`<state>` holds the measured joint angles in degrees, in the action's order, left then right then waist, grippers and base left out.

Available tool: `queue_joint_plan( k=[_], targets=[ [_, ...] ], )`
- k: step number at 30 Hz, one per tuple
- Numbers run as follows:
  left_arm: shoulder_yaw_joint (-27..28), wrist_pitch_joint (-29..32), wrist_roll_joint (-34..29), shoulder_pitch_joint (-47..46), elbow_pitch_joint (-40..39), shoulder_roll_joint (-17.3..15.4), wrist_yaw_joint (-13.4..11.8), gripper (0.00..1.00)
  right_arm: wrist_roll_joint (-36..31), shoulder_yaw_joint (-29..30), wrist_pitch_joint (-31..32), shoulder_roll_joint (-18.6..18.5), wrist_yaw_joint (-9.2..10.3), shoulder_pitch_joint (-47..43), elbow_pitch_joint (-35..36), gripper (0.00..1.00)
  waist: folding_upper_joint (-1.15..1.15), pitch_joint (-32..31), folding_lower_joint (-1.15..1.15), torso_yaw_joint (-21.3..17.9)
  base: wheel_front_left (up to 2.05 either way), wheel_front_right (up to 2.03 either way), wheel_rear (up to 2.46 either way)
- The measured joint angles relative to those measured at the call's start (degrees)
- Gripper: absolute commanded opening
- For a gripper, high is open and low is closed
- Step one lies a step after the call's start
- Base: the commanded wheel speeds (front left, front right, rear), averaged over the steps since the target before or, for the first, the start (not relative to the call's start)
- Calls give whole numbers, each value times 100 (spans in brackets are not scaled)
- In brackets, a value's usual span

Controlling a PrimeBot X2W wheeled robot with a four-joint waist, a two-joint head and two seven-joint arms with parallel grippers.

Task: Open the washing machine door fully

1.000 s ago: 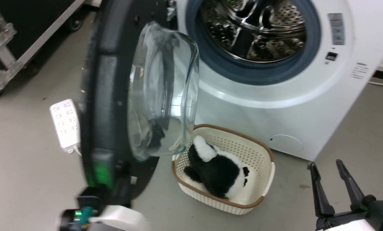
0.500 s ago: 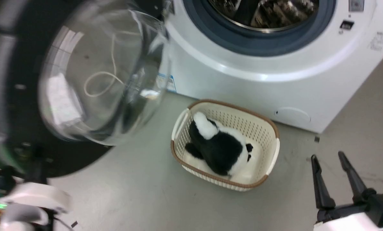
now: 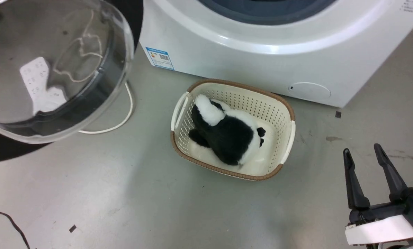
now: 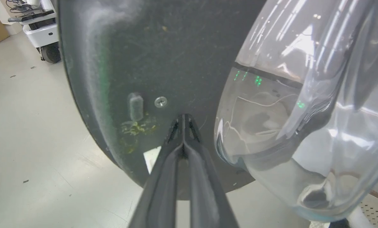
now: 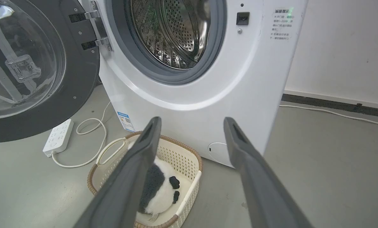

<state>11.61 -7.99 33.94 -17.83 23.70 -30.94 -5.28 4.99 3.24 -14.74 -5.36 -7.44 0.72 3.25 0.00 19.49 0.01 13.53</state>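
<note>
Grey floor (image 3: 123, 193); your left hand (image 4: 183, 118) closed, empty, against washing machine door (image 4: 128, 47); right hand (image 3: 362, 148) spread; smooth frame invites slip

One washing machine (image 3: 244, 62) with one washing machine door (image 3: 54, 69). One basket (image 3: 248, 100), one plush toy (image 3: 227, 135), one power strip (image 5: 58, 136). Two grippers: left gripper (image 4: 183, 118), right gripper (image 3: 362, 148).

Floor (image 5: 318, 177): smooth grey, lightly scuffed, with soft overhead glare. Wall (image 5: 344, 47): off-white, ahead and right of the right gripper (image 5: 192, 119), with dark skirting (image 5: 334, 106) at its base. White power strip (image 5: 58, 136) with looped cord: on the floor ahead-left of that gripper. Wheeled white cart (image 4: 41, 31): far left beyond the left gripper (image 4: 183, 116).
</note>
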Motion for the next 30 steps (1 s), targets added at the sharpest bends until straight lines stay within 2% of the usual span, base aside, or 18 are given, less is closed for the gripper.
queue_joint_plan(
  k=[8,14,17,21,26,30],
  targets=[
    [22,-449,-19,-363,771,-154,237,0,2,45,0,-12,0,37,-15,100,0,17,-1,-76,0,0,0],
    [-181,-633,-360,-365,683,5,485,0,1,134,-1,22,0,69,-44,100,0,-185,-1,-59,0,0,0],
    [-201,-669,-693,-353,232,200,512,0,1,210,0,57,0,69,-48,100,0,-360,-1,-64,0,0,0],
    [-330,-669,-1195,-141,-581,515,699,0,1,265,0,121,0,62,-79,100,0,-647,-2,-98,0,0,0],
    [-325,-669,-1379,354,-1323,992,771,0,-63,315,0,170,0,23,-74,100,0,-1023,-2,-212,0,0,0],
    [-541,-669,-1543,787,-1770,1407,773,0,-101,367,-1,192,0,-115,-62,100,0,-1314,-2,-365,0,0,0]
  ],
)
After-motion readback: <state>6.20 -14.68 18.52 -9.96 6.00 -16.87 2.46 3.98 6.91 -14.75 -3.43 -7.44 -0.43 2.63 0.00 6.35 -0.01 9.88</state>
